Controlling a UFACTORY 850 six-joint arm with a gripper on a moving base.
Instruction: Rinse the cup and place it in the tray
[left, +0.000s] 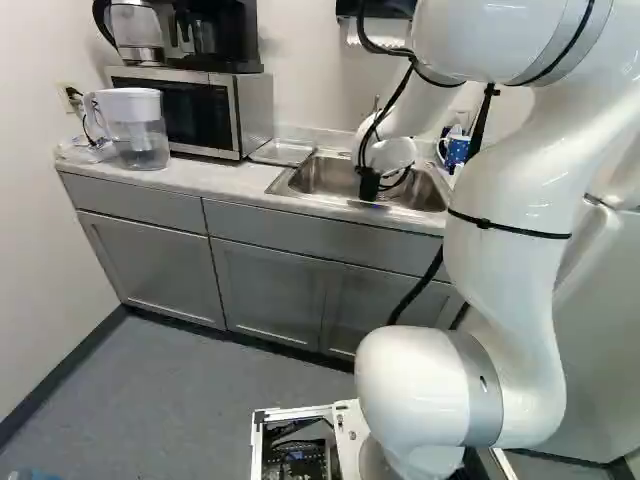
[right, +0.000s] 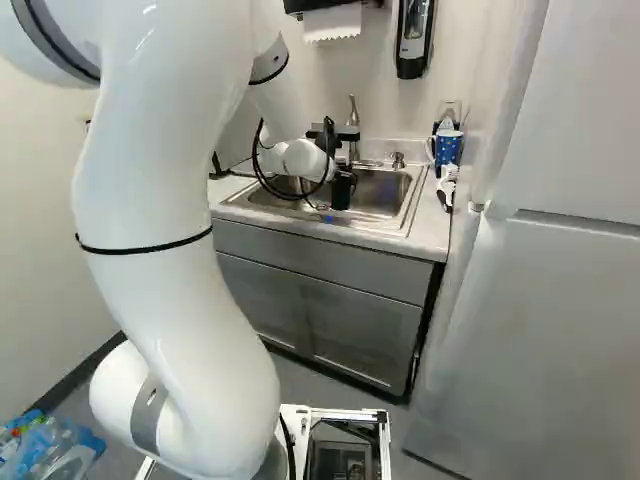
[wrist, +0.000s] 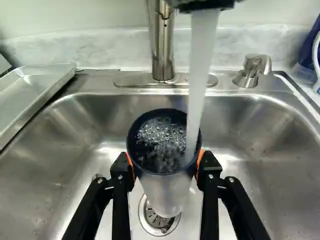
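From where I stand, the pincer (wrist: 165, 164), fingers parted to the cup's width, grips the cup (wrist: 166, 192) from both sides. It's held mouth-up above the drain (wrist: 154, 218), presumably so overflow escapes; water (wrist: 201, 75) enters at three o'clock. Ahead being twelve, the tray (wrist: 42, 90) sits at ten.

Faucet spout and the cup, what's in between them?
A stream of running water, as the wrist view shows: it falls from the spout into the cup, which the gripper holds, landing toward one side of its mouth.
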